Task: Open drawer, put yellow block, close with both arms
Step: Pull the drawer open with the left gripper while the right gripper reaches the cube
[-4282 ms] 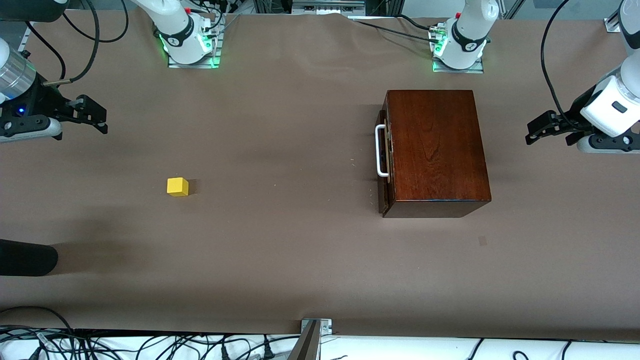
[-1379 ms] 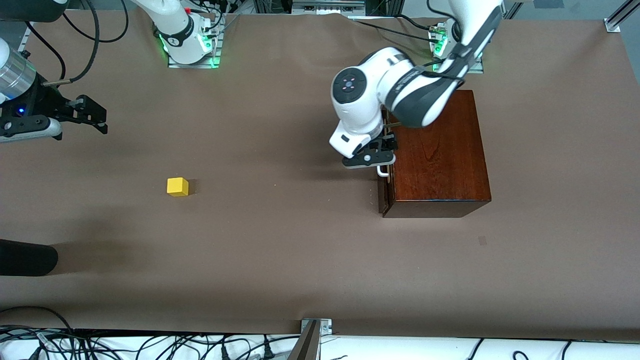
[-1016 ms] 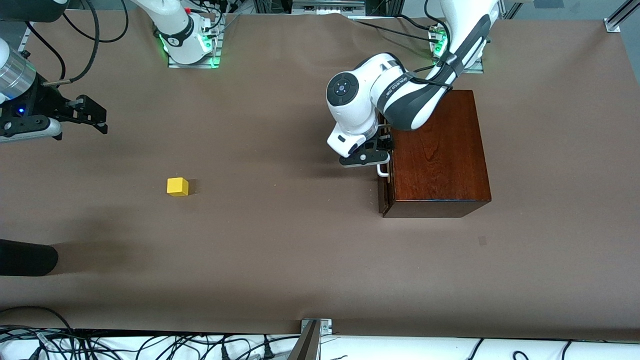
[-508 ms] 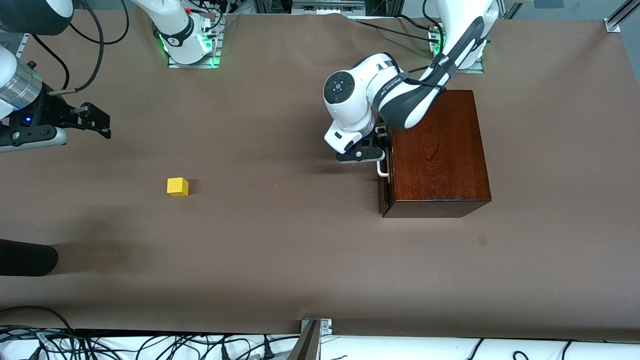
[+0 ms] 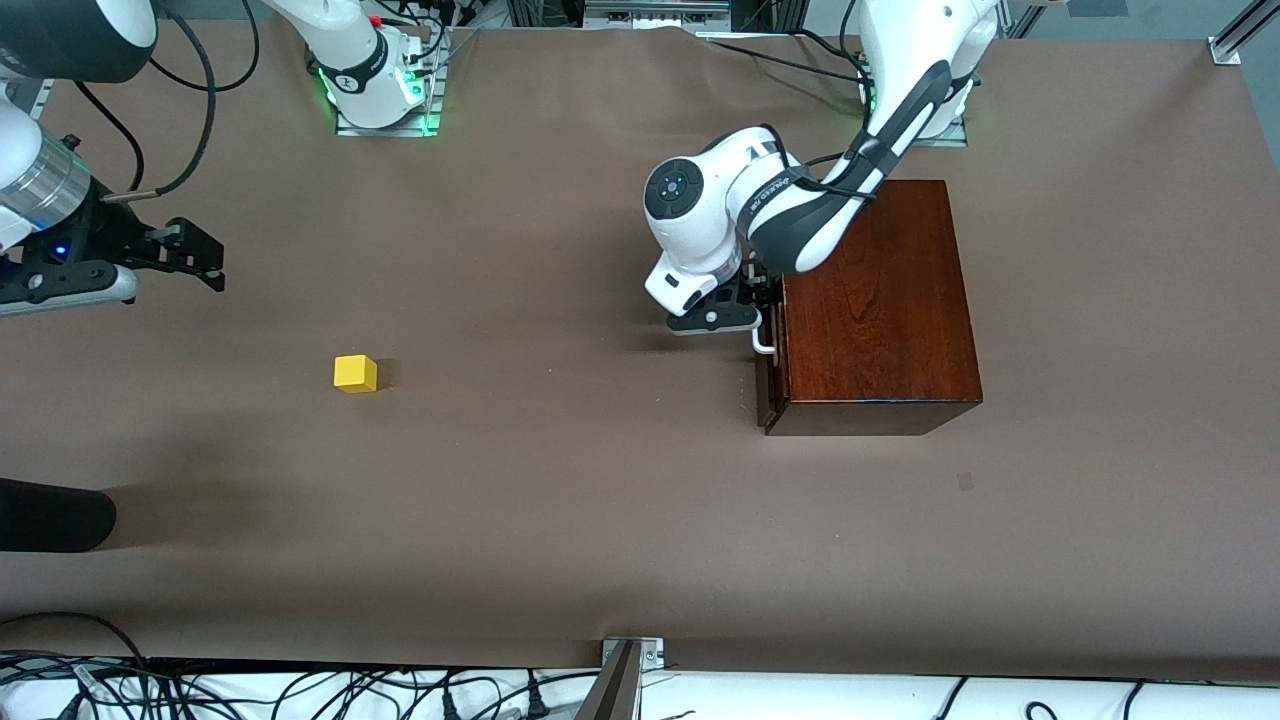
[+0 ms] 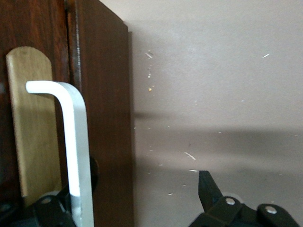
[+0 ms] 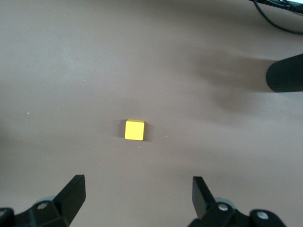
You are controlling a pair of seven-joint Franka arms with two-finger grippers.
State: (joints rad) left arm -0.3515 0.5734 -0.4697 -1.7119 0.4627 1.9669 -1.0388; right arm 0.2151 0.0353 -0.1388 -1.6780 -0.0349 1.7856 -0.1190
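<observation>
Two open pincers: the left pincer (image 6: 137,203) straddles the handle (image 6: 75,142) of the shut drawer (image 5: 768,390); close squarely, pull straight. The right pincer (image 7: 137,194) hangs empty above the bench (image 5: 560,480), the yellow block (image 5: 355,373) below it.

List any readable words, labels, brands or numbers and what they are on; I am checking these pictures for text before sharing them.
No legible text in any view.
The left arm has small lettering on its dark grey link, too small to read.
The wooden box, yellow block and handle bear no markings.
</observation>
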